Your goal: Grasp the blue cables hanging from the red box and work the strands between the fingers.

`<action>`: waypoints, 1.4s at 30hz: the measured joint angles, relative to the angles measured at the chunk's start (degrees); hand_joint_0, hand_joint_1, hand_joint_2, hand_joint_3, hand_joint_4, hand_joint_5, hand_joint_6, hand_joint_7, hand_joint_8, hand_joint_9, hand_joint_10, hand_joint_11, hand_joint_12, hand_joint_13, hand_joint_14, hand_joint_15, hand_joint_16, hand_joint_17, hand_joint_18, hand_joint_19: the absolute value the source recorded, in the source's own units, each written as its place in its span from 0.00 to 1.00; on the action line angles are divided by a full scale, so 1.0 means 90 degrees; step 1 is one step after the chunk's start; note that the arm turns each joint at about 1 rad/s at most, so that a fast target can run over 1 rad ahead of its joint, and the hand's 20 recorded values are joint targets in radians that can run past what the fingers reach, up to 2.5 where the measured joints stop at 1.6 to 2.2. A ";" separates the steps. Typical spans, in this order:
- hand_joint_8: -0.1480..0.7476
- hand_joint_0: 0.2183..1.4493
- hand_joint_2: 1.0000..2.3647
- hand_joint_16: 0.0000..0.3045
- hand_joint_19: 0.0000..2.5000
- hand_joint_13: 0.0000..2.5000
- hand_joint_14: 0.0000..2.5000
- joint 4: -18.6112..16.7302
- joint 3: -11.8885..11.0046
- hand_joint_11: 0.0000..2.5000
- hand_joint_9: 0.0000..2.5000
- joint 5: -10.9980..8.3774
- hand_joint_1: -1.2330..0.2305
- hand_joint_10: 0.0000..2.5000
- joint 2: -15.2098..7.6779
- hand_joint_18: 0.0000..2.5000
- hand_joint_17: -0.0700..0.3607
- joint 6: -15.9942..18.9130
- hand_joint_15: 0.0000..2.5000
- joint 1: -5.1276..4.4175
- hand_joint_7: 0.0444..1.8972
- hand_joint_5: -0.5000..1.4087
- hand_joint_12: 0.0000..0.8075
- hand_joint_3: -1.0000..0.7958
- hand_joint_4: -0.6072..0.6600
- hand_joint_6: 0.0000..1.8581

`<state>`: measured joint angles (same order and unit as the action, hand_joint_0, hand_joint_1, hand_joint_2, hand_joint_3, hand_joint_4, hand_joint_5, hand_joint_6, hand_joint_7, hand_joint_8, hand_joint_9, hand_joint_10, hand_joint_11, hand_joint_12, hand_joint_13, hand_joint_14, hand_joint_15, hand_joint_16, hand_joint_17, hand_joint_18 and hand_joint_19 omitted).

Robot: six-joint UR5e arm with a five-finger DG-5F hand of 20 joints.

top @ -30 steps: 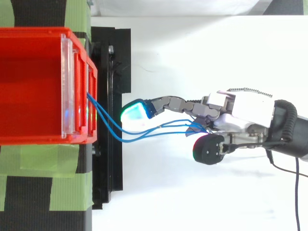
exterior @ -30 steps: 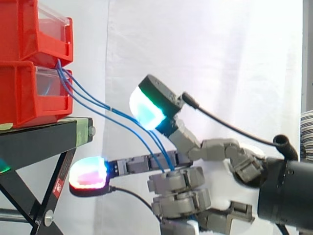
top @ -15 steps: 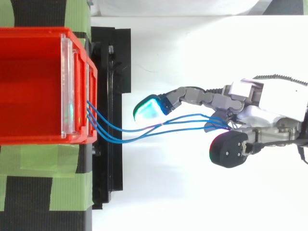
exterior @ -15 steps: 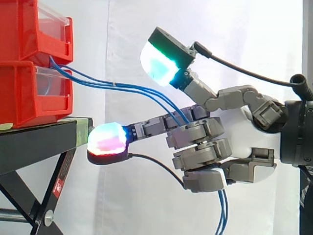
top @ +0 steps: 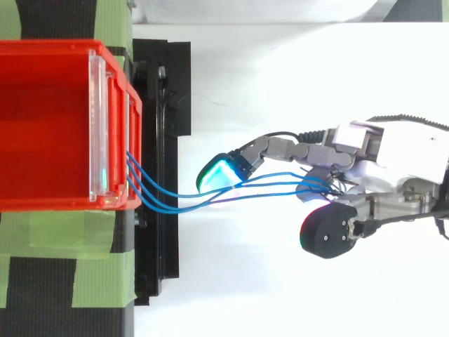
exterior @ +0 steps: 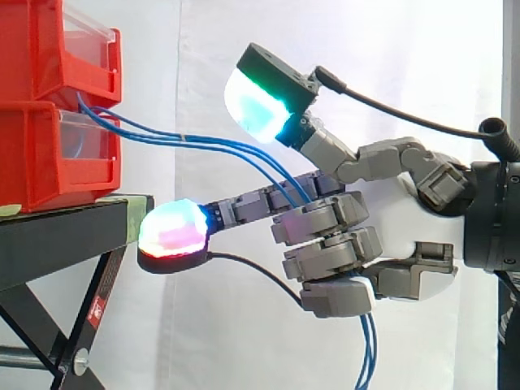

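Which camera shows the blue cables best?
The side view: the blue cables run from the red bins, pass between the curled fingers of the hand and hang below it. The top view shows their stretch from bin to hand.

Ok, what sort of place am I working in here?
Most likely a lab test rig rather than a working shop: stacked red bins on a black stand, a white curtain behind, and blue cables running from a bin into the robot hand.

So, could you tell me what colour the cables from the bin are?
The cables are blue, best seen in the side view.
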<state>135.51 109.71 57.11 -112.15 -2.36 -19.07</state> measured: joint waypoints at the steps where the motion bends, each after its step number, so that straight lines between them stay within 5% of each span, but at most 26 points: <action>1: 0.60 0.47 0.00 0.15 0.47 0.44 1.00 0.0001 0.0000 1.00 0.41 0.0000 0.54 1.00 0.0000 0.59 0.40 -0.0001 0.66 0.0000 0.52 0.29 0.52 0.00 0.73 0.01; 42: 0.60 0.47 0.00 0.15 0.48 0.43 1.00 0.0002 -0.0003 1.00 0.40 -0.0008 0.54 1.00 0.0000 0.59 0.41 -0.0001 0.66 -0.0001 0.51 0.28 0.51 0.00 0.73 0.01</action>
<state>135.53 109.69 57.04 -112.15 -2.37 -19.07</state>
